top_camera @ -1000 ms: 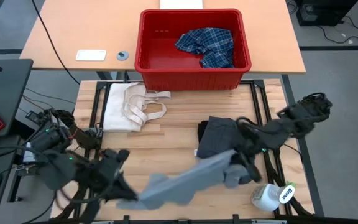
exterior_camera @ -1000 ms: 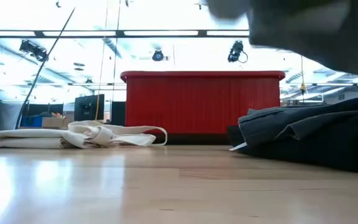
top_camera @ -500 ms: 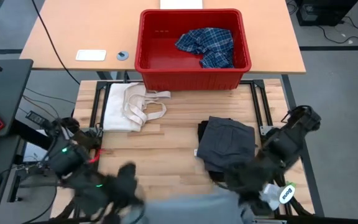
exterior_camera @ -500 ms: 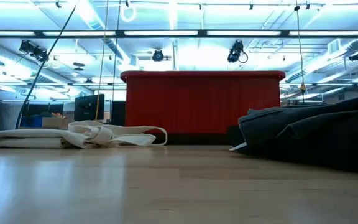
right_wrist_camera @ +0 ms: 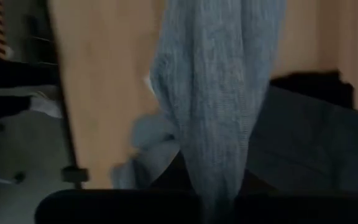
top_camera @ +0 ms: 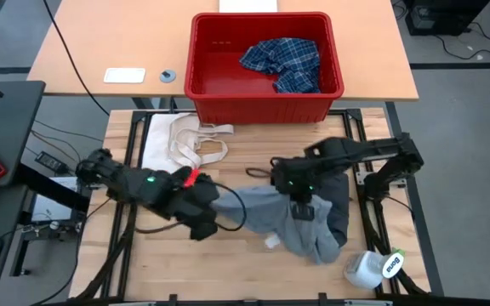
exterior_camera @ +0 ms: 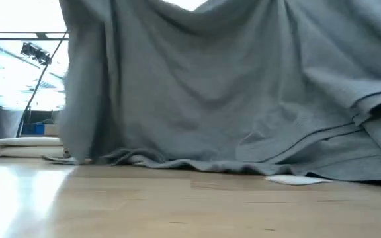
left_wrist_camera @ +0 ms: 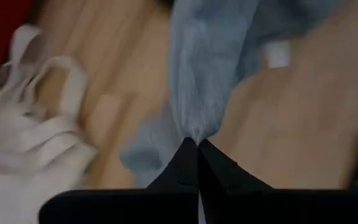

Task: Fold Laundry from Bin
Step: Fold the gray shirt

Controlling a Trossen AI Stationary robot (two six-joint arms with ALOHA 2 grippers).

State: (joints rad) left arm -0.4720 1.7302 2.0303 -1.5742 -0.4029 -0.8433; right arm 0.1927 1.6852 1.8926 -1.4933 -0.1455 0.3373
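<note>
Both grippers pinched a light grey garment stretched between them over the wooden table: the left gripper clamped one edge, the right gripper the other. A plaid shirt lay in the red bin.

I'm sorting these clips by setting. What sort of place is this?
Probably a robotics lab or workshop: a wooden workbench on a metal frame, a desk behind it holding a red bin, cables on a grey floor, and ceiling strip lights.
</note>
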